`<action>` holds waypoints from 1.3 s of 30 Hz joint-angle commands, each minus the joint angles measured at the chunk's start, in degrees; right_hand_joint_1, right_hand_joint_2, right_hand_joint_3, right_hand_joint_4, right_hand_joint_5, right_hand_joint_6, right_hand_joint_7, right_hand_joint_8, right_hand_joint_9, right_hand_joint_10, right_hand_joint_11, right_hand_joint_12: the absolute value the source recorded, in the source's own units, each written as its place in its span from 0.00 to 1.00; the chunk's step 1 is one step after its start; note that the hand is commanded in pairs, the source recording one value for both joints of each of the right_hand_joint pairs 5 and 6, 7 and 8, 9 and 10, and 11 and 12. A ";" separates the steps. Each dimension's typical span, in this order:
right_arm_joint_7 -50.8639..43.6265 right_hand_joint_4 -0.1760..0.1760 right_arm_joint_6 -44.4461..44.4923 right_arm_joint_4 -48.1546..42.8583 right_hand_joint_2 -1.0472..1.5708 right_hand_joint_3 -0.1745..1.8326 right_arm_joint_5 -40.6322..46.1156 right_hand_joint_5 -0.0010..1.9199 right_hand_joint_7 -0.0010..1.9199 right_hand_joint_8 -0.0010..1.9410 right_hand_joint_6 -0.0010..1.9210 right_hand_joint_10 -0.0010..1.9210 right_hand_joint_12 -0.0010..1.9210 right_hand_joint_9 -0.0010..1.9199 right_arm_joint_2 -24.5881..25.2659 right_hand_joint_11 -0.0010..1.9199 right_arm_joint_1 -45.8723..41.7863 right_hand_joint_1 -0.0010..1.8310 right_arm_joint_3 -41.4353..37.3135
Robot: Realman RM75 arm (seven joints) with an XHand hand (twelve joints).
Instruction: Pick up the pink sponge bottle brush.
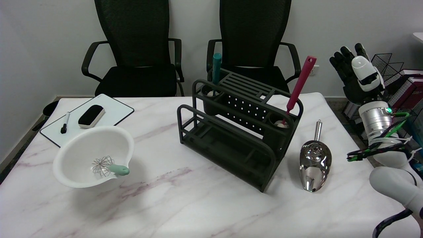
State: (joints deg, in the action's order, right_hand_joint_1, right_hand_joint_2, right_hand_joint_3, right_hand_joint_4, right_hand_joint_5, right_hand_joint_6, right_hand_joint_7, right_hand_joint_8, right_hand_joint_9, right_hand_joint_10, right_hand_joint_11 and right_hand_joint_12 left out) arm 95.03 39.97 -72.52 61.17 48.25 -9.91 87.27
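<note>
Upright in the rack's (231, 138) right-hand cup, the pink brush (299, 87) leaned back and to the right, its long handle rising clear above the rim while its pale sponge head sat down in the holder. That storage pose left most of the handle exposed, apparently the easiest part to grasp. The right hand (358, 77) was raised in the air off the table's (198, 198) right edge, well apart from the brush, fingers spread and pointing upward, holding nothing. Judging by that, the reach had already begun.

The rack was a dark, matte frame of rounded bars, slotted on top and perforated along its back panel, set at an angle on the white marble-patterned tabletop. A teal brush (216, 71) stood in the opposite cup at the rack's far left corner. The pink handle looked like smooth plastic, slightly flared at its top end with a small hanging hole.

Just right of the rack lay a polished metal scoop (314, 162), mirror-bright, its handle pointing away from the camera. At the left, a white bowl (94, 157) tilted toward the viewer held a wire whisk (109, 166) with a soft green grip resting on the rim. Behind it sat a whiteboard (112, 114) carrying a black eraser (91, 116) and a marker (65, 122). Two black mesh chairs (135, 49) stood beyond the table.
</note>
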 commanded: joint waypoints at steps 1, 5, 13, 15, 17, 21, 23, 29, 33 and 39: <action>14.96 0.50 5.87 -1.57 0.36 0.58 -10.85 0.00 0.14 0.14 0.00 0.19 0.18 0.19 0.43 0.18 -6.78 0.53 1.76; 14.27 0.50 5.33 -1.18 0.36 0.56 -10.90 0.00 0.16 0.15 0.00 0.20 0.19 0.20 0.02 0.19 -5.26 0.52 4.25; 15.63 0.50 2.18 -1.99 0.37 0.55 -11.08 0.00 0.17 0.17 0.00 0.21 0.19 0.21 -0.91 0.19 -3.12 0.52 8.07; 16.17 0.50 0.80 -1.68 0.37 0.54 -11.17 0.00 0.17 0.17 0.00 0.21 0.20 0.21 -0.99 0.20 -2.80 0.52 8.10; 16.23 0.50 -0.27 -1.63 0.37 0.53 -11.17 0.00 0.17 0.17 0.00 0.21 0.20 0.21 -1.07 0.20 -2.36 0.52 8.25; 16.30 0.50 -3.08 -1.65 0.38 0.51 -11.78 0.00 0.18 0.17 0.00 0.22 0.20 0.22 -1.52 0.20 -1.07 0.52 8.68; 16.98 0.50 -4.93 -1.72 0.38 0.50 -13.24 0.00 0.18 0.17 0.00 0.22 0.20 0.22 -1.62 0.20 -0.96 0.52 8.14; 24.27 0.50 -7.56 -1.50 0.39 0.48 -20.22 0.00 0.18 0.18 0.00 0.23 0.20 0.23 -2.32 0.20 -0.48 0.52 7.02; 27.42 0.50 -9.49 -1.30 0.40 0.47 -24.20 0.00 0.19 0.19 0.00 0.25 0.21 0.25 -2.58 0.21 0.68 0.52 5.86; 33.92 0.50 -10.75 -1.48 0.40 0.46 -31.06 0.00 0.22 0.22 0.00 0.28 0.23 0.28 -4.22 0.23 1.04 0.53 2.26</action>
State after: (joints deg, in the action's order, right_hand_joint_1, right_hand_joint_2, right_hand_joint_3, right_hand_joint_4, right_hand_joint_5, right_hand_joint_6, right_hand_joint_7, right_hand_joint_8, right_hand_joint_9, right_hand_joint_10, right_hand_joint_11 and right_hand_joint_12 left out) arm 115.64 35.18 -74.06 44.04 46.55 -11.00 93.85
